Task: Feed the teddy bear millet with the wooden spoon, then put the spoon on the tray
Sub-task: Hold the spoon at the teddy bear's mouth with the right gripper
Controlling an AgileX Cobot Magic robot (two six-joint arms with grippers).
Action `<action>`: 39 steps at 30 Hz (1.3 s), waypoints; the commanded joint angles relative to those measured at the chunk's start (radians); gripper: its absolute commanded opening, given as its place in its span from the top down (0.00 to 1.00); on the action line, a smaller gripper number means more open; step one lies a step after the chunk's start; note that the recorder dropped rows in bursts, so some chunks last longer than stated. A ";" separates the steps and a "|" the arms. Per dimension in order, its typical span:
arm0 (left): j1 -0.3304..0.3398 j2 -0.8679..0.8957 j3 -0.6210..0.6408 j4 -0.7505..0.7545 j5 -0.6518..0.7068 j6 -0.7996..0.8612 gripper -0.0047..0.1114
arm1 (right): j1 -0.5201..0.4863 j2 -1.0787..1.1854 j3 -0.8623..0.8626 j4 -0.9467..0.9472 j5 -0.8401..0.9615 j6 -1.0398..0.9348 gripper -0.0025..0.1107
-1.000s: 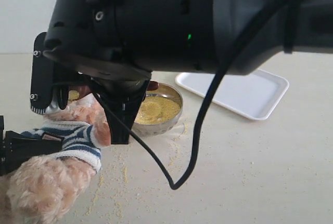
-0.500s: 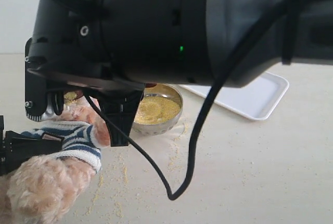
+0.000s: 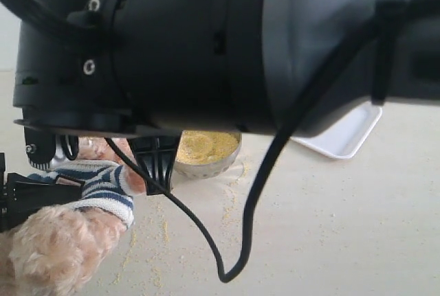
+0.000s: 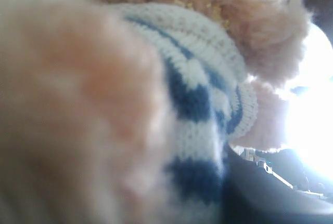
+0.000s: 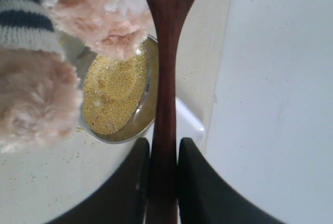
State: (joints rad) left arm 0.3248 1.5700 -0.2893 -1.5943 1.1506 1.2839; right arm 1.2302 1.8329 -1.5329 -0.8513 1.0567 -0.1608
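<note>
The teddy bear (image 3: pixel 82 207) sits at the lower left of the exterior view, its striped sleeve (image 3: pixel 103 186) raised. My left gripper (image 3: pixel 24 200) presses into its body from the left edge; fur and sweater (image 4: pixel 208 89) fill the left wrist view and hide the jaws. My right gripper (image 5: pixel 164 146) is shut on the handle of the wooden spoon (image 5: pixel 165 52), whose small bowl points past the bear's paw (image 5: pixel 104 16). Millet (image 5: pixel 114 94) fills the steel bowl (image 3: pixel 206 165) under the spoon. The white tray (image 5: pixel 276 78) lies to the right of the bowl.
The black right arm (image 3: pixel 240 49) and its looping cable (image 3: pixel 247 207) block most of the exterior view, leaving one tray corner (image 3: pixel 350 134) showing. Loose millet specks (image 3: pixel 161 231) lie scattered on the beige table (image 3: pixel 344 227) in front of the bowl.
The right arm has swung left and closer to the exterior camera, hiding more of the bowl and tray. The bear and the left gripper have stayed put.
</note>
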 commanded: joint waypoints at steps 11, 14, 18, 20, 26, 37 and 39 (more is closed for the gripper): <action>0.002 0.001 -0.003 -0.010 0.028 0.015 0.92 | 0.035 -0.007 0.109 -0.135 0.048 0.019 0.98; 0.002 0.001 -0.003 -0.010 0.028 0.015 0.92 | 0.038 -0.007 0.168 -0.189 0.027 0.138 0.98; 0.002 0.001 -0.003 -0.010 0.028 0.015 0.92 | 0.038 -0.007 0.195 -0.237 0.023 0.260 0.98; 0.002 0.001 -0.003 -0.012 0.028 0.015 0.92 | 0.038 -0.007 0.195 -0.237 0.013 0.260 0.98; 0.002 0.001 -0.003 -0.012 0.028 0.018 0.92 | 0.038 -0.008 0.195 -0.312 0.012 0.370 0.98; 0.002 0.001 -0.003 -0.014 0.023 0.018 0.92 | 0.045 -0.014 0.195 -0.319 -0.014 0.385 0.98; 0.002 0.001 -0.003 -0.014 0.023 0.018 0.92 | 0.045 -0.018 0.195 -0.317 -0.017 0.396 0.98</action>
State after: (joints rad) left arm 0.3248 1.5700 -0.2893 -1.5943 1.1506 1.2940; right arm 1.2753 1.8329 -1.3426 -1.1579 1.0434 0.2220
